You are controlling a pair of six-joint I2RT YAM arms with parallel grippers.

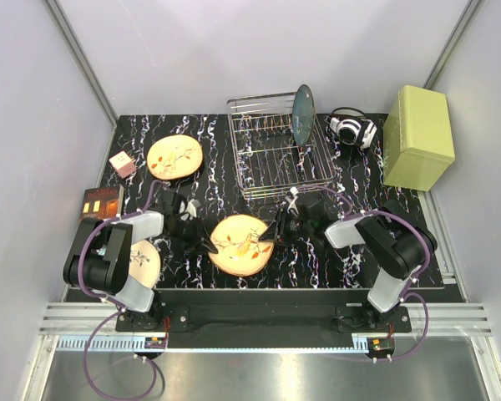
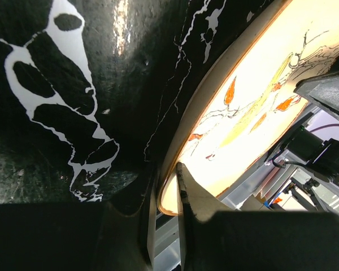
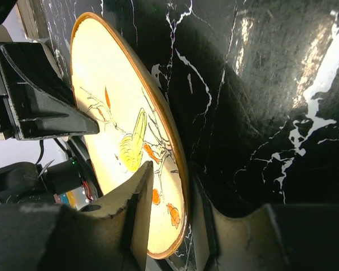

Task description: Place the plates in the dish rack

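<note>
A tan plate (image 1: 242, 244) with a twig motif lies at the table's front centre between my two grippers. My left gripper (image 1: 204, 244) is shut on its left rim, which is pinched between the fingers in the left wrist view (image 2: 165, 175), where the plate (image 2: 254, 84) fills the right side. My right gripper (image 1: 270, 234) is open and straddles the right rim (image 3: 172, 180) of the plate (image 3: 113, 101), with a gap at the upper finger. The dish rack (image 1: 267, 159) stands behind, with the teal plate (image 1: 302, 113) upright in it. A second tan plate (image 1: 174, 156) lies back left. A third (image 1: 145, 263) is half hidden under my left arm.
A pale green box (image 1: 417, 135) stands at the right back. A black and white headset (image 1: 352, 128) lies beside the rack. A small pink box (image 1: 123, 164) and a dark box with lit orange windows (image 1: 102, 202) sit at the left edge.
</note>
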